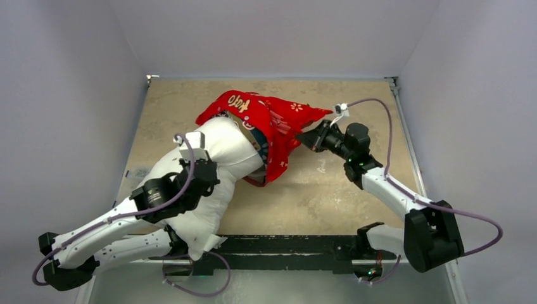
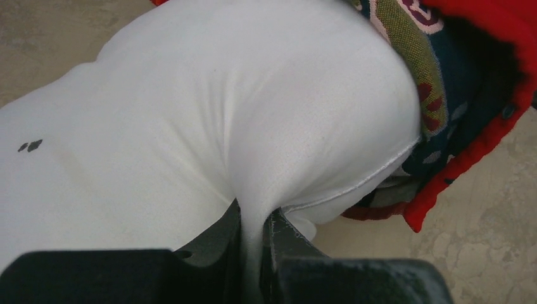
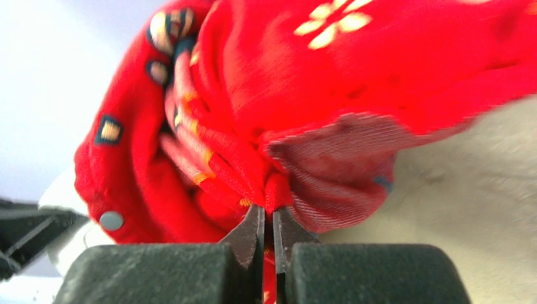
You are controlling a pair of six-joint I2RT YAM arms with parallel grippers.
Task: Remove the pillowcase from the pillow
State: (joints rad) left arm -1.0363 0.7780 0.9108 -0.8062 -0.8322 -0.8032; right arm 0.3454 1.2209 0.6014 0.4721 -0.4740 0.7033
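The white pillow (image 1: 221,158) lies from the table's near left edge toward the middle, its far end still inside the red printed pillowcase (image 1: 269,120). My left gripper (image 1: 201,170) is shut on a pinch of white pillow fabric (image 2: 253,215). My right gripper (image 1: 306,138) is shut on a bunched fold of the red pillowcase (image 3: 269,190) at its right side. The pillowcase opening shows its dark patterned inside (image 2: 443,95) around the pillow. The pillow's far end is hidden in the cover.
The tan tabletop (image 1: 329,190) is walled at the back and both sides by pale panels. A black bar (image 1: 285,244) runs along the near edge between the arm bases. Purple cables loop from both arms.
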